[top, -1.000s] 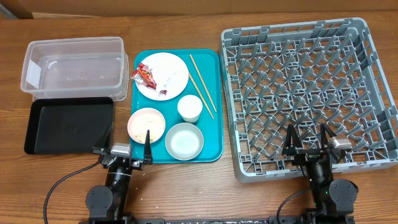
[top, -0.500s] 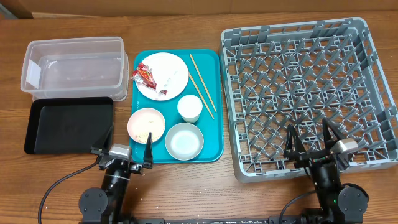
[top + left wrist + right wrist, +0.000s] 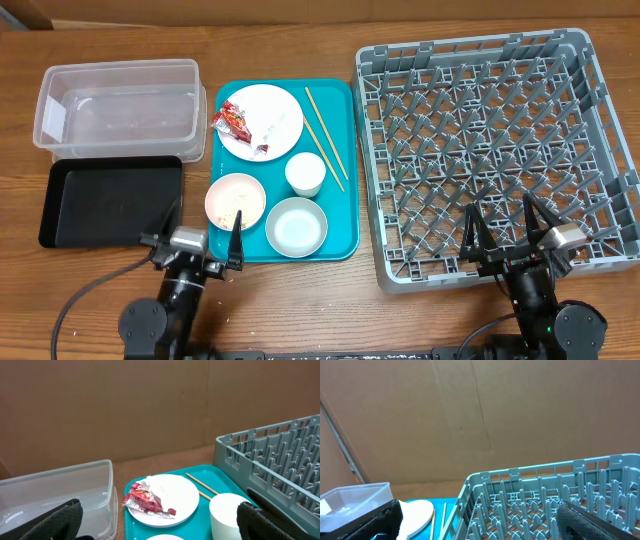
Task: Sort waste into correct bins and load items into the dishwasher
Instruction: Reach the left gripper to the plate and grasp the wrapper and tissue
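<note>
Your left fingers (image 3: 236,240) and right fingers (image 3: 471,232) have risen a little, gaping and empty. The wrapper (image 3: 232,119), tissue (image 3: 272,128) and dishes (image 3: 296,226) sit mid-frame on the teal tray (image 3: 340,240); nothing sorted, rack (image 3: 480,100) unloaded.

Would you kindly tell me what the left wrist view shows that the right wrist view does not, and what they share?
Only the left wrist view shows the red wrapper, the crumpled tissue and the white cup. Only the right wrist view shows a thin slanted pole at the far left. Both show the clear tub, the white plate, the teal tray, a chopstick and the dish rack.
</note>
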Robot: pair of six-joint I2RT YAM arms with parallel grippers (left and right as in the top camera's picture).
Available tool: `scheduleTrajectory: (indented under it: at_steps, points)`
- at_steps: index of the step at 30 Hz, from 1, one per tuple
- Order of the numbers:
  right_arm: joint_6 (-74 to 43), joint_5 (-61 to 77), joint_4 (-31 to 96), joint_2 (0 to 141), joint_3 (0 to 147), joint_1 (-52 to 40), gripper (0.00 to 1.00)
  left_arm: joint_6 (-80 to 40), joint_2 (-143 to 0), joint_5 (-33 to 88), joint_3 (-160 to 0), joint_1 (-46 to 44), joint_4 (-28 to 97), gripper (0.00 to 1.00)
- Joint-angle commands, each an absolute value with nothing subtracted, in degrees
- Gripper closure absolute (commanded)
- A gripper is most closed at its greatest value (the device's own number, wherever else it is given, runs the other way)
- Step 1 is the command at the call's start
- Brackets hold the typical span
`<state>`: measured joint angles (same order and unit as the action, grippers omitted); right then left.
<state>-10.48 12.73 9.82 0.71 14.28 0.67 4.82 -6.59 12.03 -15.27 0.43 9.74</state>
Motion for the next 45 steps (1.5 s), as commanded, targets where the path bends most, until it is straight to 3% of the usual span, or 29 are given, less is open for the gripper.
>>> scheduleTrajectory:
  at_steps: [1,7,19,22,27,32,36,45]
  points:
    - [-10.5,13.0,9.8,2.9,17.1,0.4,0.0,5.8,-13.6,12.8,-21.1,0.7,9.7,0.0]
    - [-10.4,13.2,12.7,11.4,23.8,0.4,0.0,7.7,-32.1,15.1,-36.0,0.7,14.2,0.0]
    - [-10.0,13.2,35.7,40.3,53.4,0.4,0.0,7.8,-77.3,15.0,-92.1,0.7,59.8,0.0]
    - [-10.0,13.2,39.9,45.0,58.0,0.4,0.0,7.5,-84.9,15.2,-101.7,0.7,66.0,0.0]
    - [-10.1,13.2,40.3,49.2,59.2,0.4,0.0,7.3,-90.8,14.5,-103.7,0.7,65.0,0.0]
    - [-10.1,13.2,40.9,50.8,59.2,0.4,0.0,7.2,-97.8,23.2,-103.7,0.1,63.0,0.0]
    - [-10.1,13.2,42.2,50.8,59.2,0.4,0.0,-9.8,-102.6,13.1,-103.7,-2.5,60.2,0.03]
    - [-10.1,13.2,45.0,50.9,59.1,0.4,0.0,-19.6,-113.8,-1.2,-103.7,-6.1,52.7,0.0]
